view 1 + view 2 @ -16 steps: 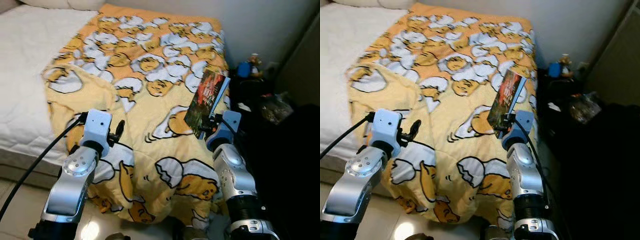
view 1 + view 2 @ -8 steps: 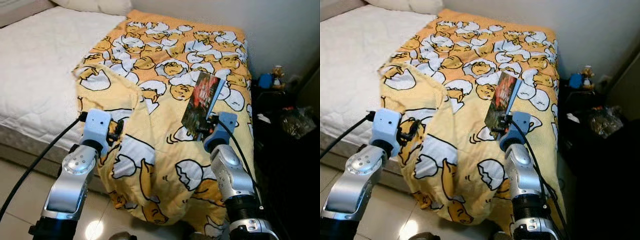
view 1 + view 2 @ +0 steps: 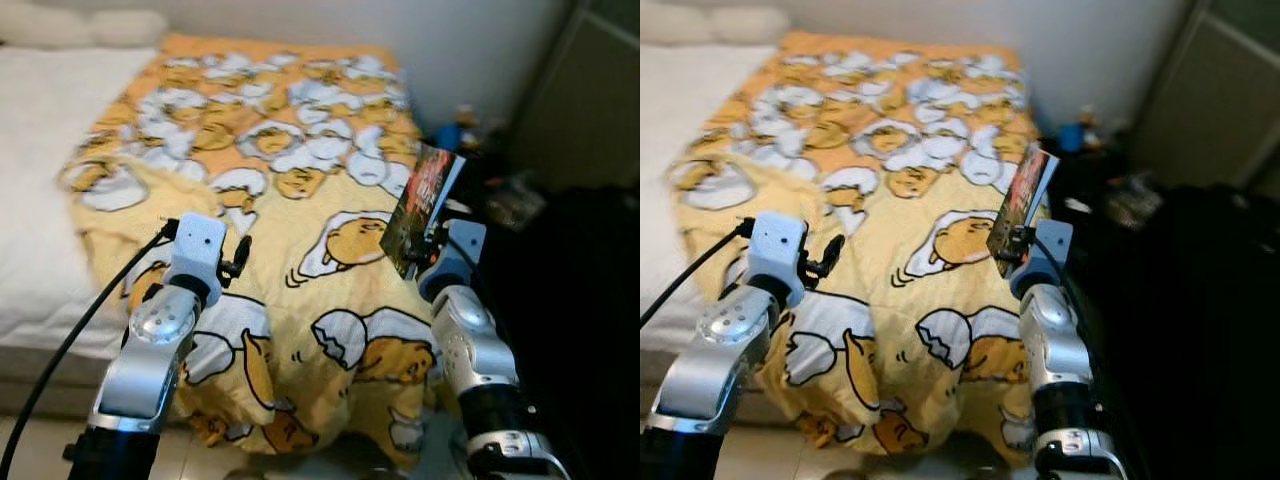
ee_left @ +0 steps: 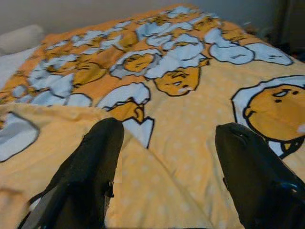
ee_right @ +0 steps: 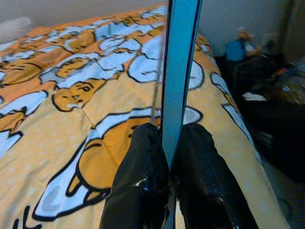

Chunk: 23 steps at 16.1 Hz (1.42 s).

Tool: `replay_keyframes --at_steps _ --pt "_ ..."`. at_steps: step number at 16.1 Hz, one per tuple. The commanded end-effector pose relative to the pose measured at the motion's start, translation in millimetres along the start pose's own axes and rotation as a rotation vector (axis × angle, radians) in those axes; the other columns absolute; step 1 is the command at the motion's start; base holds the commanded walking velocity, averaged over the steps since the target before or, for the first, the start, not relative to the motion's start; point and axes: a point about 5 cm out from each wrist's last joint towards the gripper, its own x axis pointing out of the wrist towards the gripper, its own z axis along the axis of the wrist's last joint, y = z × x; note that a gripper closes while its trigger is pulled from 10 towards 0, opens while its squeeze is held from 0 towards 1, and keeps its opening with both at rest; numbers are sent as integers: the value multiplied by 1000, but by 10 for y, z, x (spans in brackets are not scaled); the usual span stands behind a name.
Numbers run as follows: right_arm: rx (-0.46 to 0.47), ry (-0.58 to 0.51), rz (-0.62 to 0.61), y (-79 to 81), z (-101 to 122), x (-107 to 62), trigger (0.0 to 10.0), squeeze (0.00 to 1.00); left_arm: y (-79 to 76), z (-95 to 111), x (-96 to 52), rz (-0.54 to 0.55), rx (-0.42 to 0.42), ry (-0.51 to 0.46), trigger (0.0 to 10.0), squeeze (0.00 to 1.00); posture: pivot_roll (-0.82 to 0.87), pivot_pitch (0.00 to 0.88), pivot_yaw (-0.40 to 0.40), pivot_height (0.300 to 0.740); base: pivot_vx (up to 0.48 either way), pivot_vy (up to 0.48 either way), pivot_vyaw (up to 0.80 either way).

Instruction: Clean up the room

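Here we see our right gripper (image 5: 169, 157) clamped on a thin book (image 3: 424, 207) with a blue spine, holding it upright above the right edge of the yellow cartoon-egg blanket (image 3: 300, 190) on the bed (image 3: 40, 120). Our left gripper (image 4: 169, 157) hovers above the blanket, its fingers (image 4: 95, 162) spread apart and empty.
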Motion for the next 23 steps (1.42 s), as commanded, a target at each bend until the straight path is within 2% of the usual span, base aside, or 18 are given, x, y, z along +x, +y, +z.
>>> replay_keyframes --at_steps 1,9,16,23 --pt "-1 -46 35 90 111 32 10000 0 17 31 11 6 10 -11 10000 0 36 0 -23 740 0 262 -800" --pt "-1 -49 34 95 109 34 10000 0 22 27 18 4 9 -10 10000 0 36 0 -22 740 0 312 -777" --pt "-19 -62 50 107 145 44 10000 0 23 30 19 16 5 -13 10000 0 38 0 -31 740 0 340 0" --pt "-66 -78 94 112 176 12 10000 0 55 -48 -74 52 -16 -4 10000 0 28 0 -53 740 0 342 0"
